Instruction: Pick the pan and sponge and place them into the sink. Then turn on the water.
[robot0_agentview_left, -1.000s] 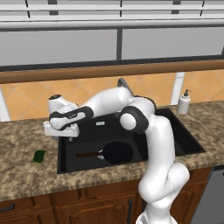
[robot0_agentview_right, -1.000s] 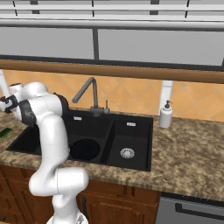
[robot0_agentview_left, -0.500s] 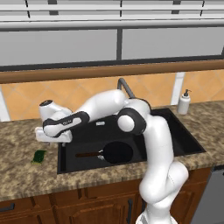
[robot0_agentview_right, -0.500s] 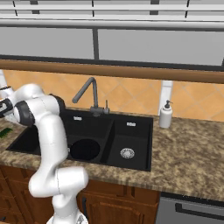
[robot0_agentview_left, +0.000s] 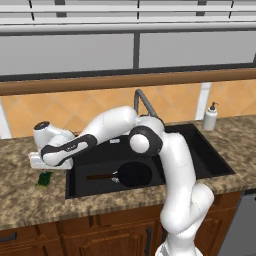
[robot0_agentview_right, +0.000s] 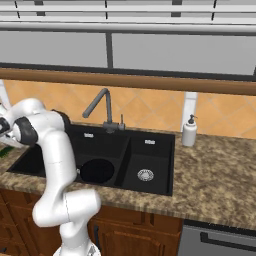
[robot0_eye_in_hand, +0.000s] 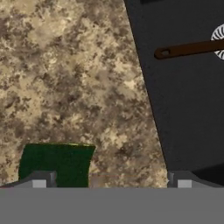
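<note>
**Pan is in, now reaching for the sponge**

Swinging further out past the sink's (robot0_agentview_left: 210, 160) left rim, my arm has carried the hand from over the basin edge to low above the counter (robot0_agentview_left: 20, 190) in the last second. The gripper (robot0_agentview_left: 42, 162) now hangs just above the sponge (robot0_agentview_left: 44, 178), jaws spread wide and holding nothing. From the hand camera I see the sponge (robot0_eye_in_hand: 56, 164) under one finger rather than centred between the two, with the sink's edge (robot0_eye_in_hand: 148, 87) off to the other side.

Progress check: the pan (robot0_agentview_left: 134, 174) lies in the larger basin, handle (robot0_eye_in_hand: 188, 49) pointing toward the sponge side, so I'd call that part done. The sponge sits on the counter just outside the sink's left rim, untouched. The faucet (robot0_agentview_right: 97, 102) behind the sink shows no stream, so the water is yet to come.

Arm pose: stretched long and low across the sink, elbow over the basin, hand pointing down beyond the rim.
</note>
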